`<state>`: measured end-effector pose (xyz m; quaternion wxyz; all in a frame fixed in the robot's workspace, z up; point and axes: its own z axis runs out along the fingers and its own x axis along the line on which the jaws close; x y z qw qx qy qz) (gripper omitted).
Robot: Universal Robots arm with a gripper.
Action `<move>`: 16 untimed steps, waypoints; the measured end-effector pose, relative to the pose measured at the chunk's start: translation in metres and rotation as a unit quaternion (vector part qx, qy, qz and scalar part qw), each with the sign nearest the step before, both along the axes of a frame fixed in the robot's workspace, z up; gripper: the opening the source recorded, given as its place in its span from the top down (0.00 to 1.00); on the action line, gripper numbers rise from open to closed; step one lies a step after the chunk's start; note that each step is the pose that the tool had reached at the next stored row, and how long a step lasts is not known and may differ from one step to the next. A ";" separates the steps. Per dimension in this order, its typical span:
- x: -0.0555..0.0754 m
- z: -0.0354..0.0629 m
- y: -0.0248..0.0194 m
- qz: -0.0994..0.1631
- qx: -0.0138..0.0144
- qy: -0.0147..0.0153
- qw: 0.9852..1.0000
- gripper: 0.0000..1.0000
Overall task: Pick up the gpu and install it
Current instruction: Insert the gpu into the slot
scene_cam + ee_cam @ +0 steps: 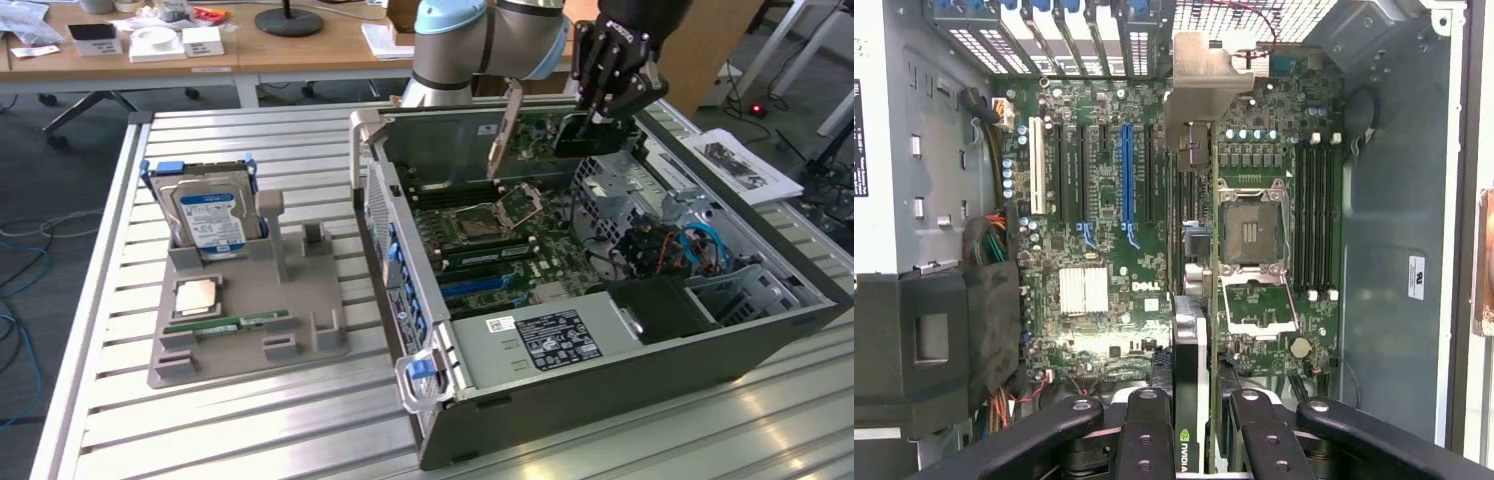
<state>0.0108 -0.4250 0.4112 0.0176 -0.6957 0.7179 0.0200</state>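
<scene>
My gripper (595, 118) hangs over the far end of the open computer case (747, 330), shut on the gpu (585, 136). In the wrist view the gpu (1190, 330) shows edge-on as a thin dark card clamped between the black fingers (1146, 432). Its metal end bracket (1202, 75) points toward the case's rear slot openings. The card hovers above the motherboard (1104, 290), between the blue expansion slot (1126, 170) and the empty CPU socket (1252, 232). It is apart from the board.
A grey holder tray (300, 320) at the exterior view's left carries a silver hard drive (207, 215), a green memory stick (247, 323) and a small chip (198, 295). Case walls, the power supply (554, 340) and cable bundles (667, 245) surround the motherboard. The slatted metal table (200, 430) lies around the case.
</scene>
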 end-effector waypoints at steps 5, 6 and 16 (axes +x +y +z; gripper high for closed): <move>-0.003 -0.0005 0.0000 0.000 0.000 0.000 1.000 0.73; -0.004 -0.0009 0.0000 0.000 0.000 0.000 1.000 0.73; -0.006 -0.0137 0.0000 -0.001 0.000 0.000 1.000 0.73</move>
